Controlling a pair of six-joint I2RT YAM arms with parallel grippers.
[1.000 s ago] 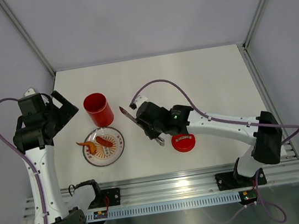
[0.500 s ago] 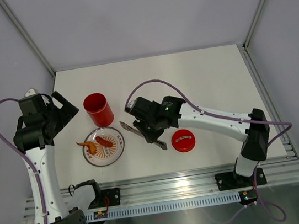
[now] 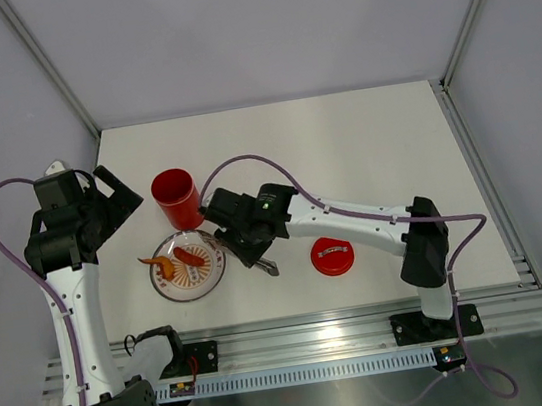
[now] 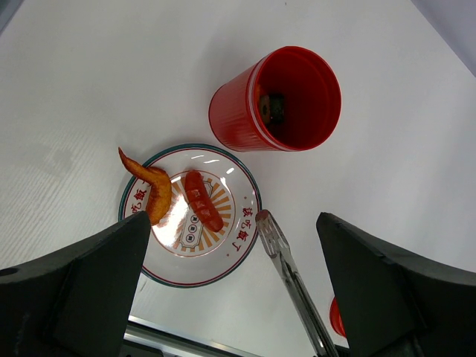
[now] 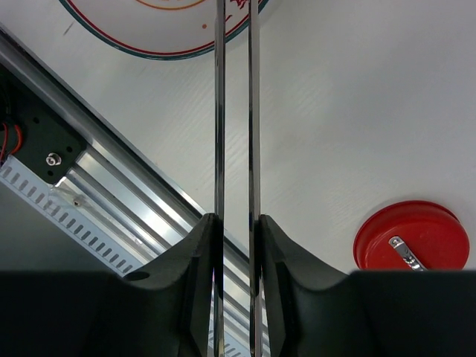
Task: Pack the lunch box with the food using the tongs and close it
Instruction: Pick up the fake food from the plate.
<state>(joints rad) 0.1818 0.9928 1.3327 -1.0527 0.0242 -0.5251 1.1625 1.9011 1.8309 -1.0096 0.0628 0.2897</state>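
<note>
The red lunch box (image 3: 177, 198) stands upright and open behind the plate; in the left wrist view the lunch box (image 4: 279, 100) shows a dark piece inside. Its lid (image 3: 332, 255) lies flat to the right, silver mark up, lid (image 5: 413, 245). An orange shrimp (image 4: 152, 190) and a red sausage (image 4: 202, 208) lie on the plate (image 4: 245, 245). My right gripper (image 5: 234, 223) is shut on the tongs (image 5: 219, 111), whose two arms stand slightly apart. The tongs' tip (image 4: 265, 221) is at the plate's right rim. My left gripper (image 3: 114, 200) hovers open at the left.
The clear plate (image 3: 209, 282) with its orange print sits in front of the lunch box. An aluminium rail (image 3: 370, 330) runs along the table's near edge, close below the right gripper (image 3: 243, 242). Grey walls enclose the table on three sides.
My right arm has swung left with the tongs, from beside the lid to the plate's right rim. The tongs' arms have spread a little. The left arm has stayed put.
</note>
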